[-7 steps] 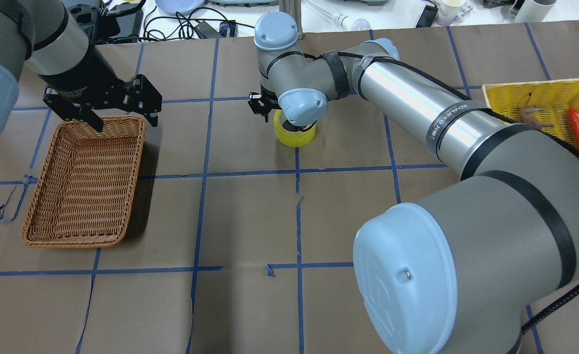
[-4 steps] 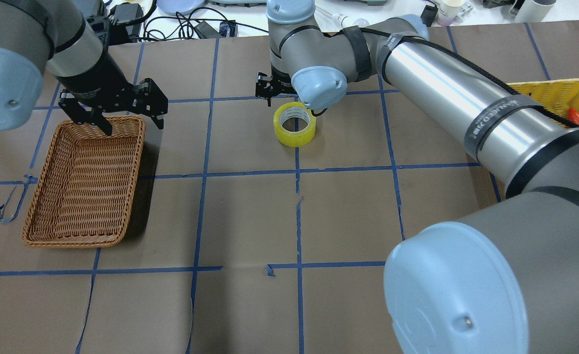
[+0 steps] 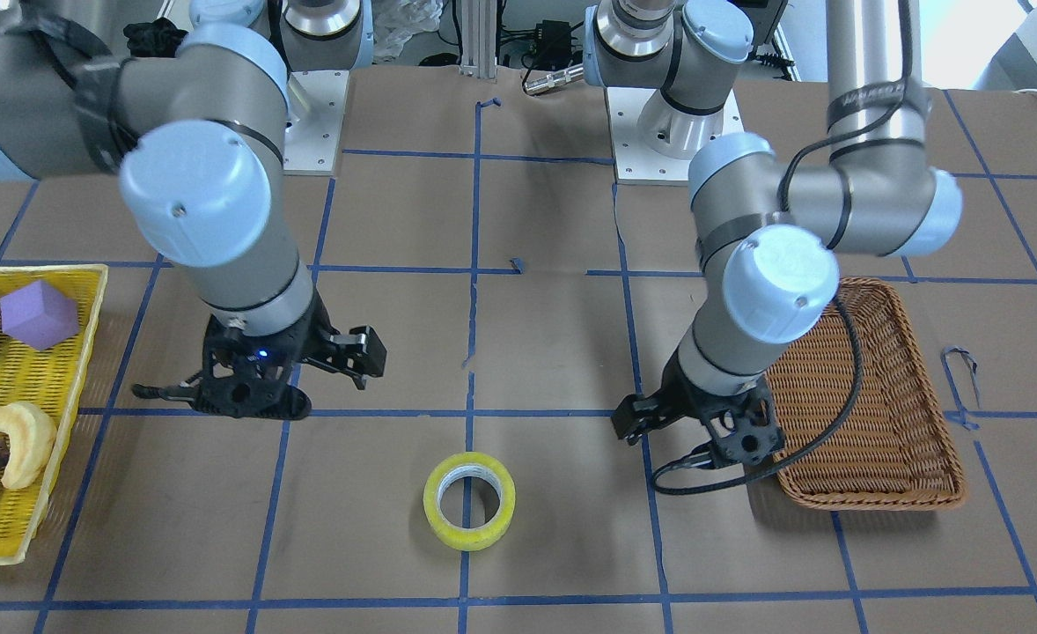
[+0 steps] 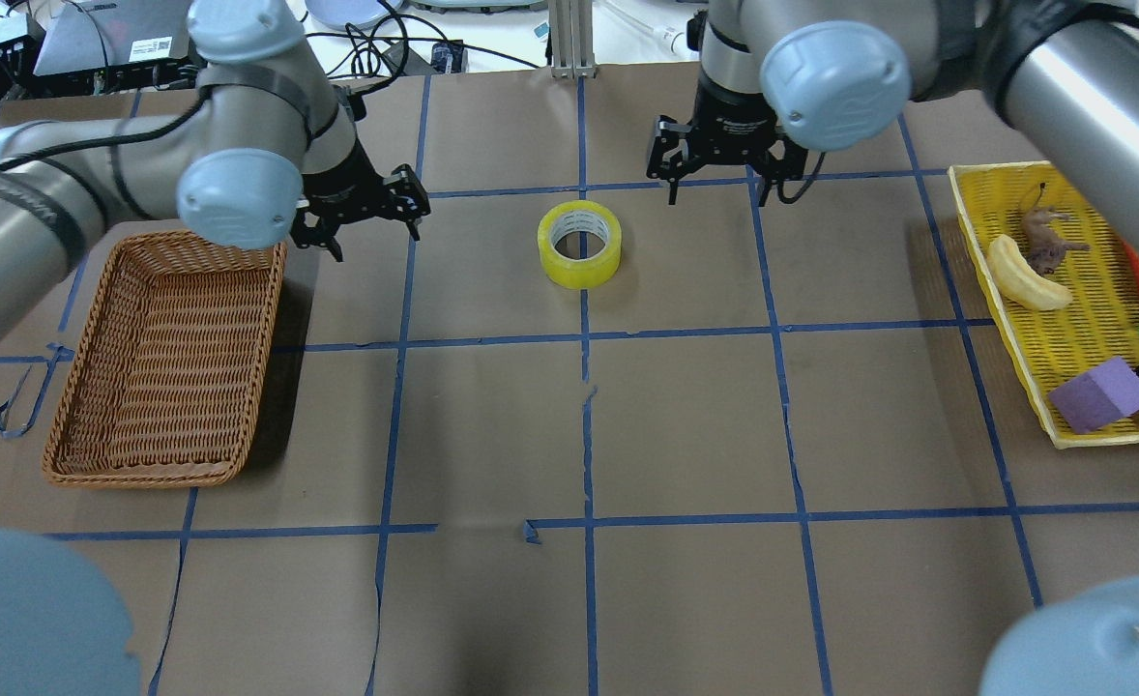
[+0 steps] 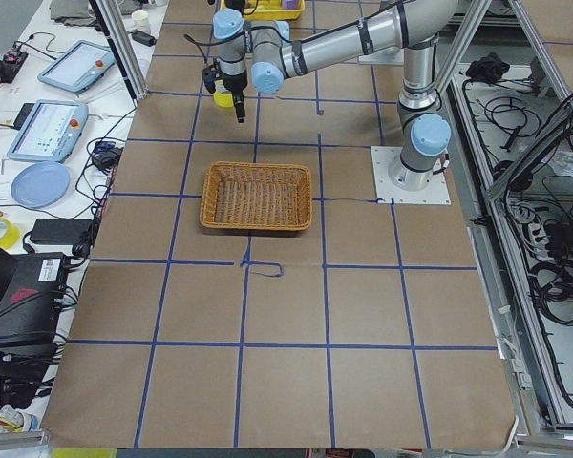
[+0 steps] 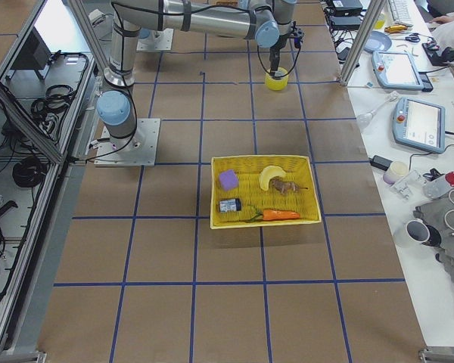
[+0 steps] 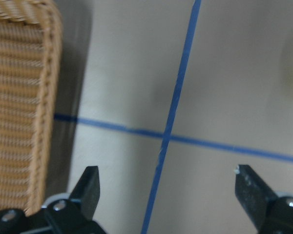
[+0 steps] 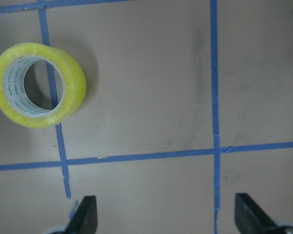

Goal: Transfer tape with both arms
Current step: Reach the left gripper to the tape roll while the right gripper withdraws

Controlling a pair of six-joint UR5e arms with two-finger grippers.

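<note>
Two claws, both wide: left claw (image 4: 377, 244) beside basket (image 4: 163, 358), right claw (image 4: 719, 199) near tape (image 4: 579, 270).

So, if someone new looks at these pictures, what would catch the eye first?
Probably the bright yellow tape roll, which lies flat and alone in the middle of the table. On either side of it hangs an open pincer: the left pincer next to the wicker basket, and the right pincer on the side of the yellow tray. Neither touches the roll.

Opposite overhead, front views; shared tape (image 4: 579, 269)
</note>
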